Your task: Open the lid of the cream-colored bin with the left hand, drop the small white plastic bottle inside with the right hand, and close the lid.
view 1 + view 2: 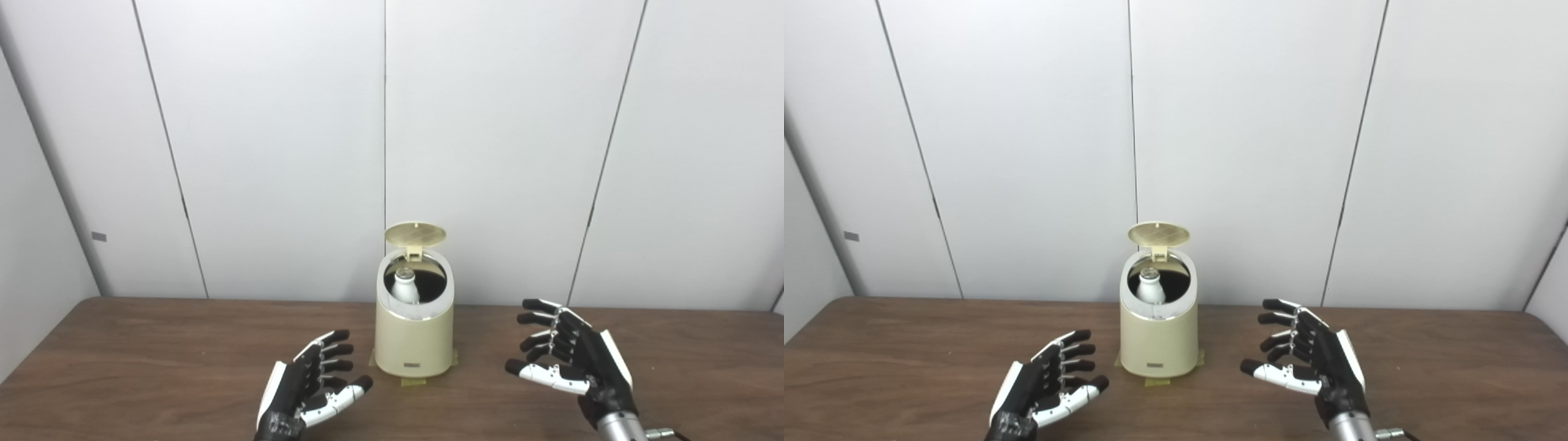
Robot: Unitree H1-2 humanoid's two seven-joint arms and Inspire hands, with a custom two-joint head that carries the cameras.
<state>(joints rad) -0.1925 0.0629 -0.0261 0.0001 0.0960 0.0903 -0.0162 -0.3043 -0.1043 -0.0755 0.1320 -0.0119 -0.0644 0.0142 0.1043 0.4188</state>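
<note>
**Bottle in, lid yet to close**

The left hand [309, 383] hovered empty, fingers spread, over the brown wooden table [122, 355]. Just to its right stood the cream-colored oval plastic bin [414, 340], its round lid [415, 234] tipped upright at the back. The small white plastic bottle [405, 286] stood inside, neck near the rim. Tape at its base held the bin against a careless push. The right hand [566, 355] hovered empty, fingers apart.

place: looks like a robot test lab tbh | walls: plain pale grey wall panels [490, 135] with thin dark seams, zero decor | surface: dark brown wood-grain surface [122, 361] pushed against them | giveaway: strips of yellowish tape [413, 381] under the cream-colored plastic bin [414, 343]
</note>
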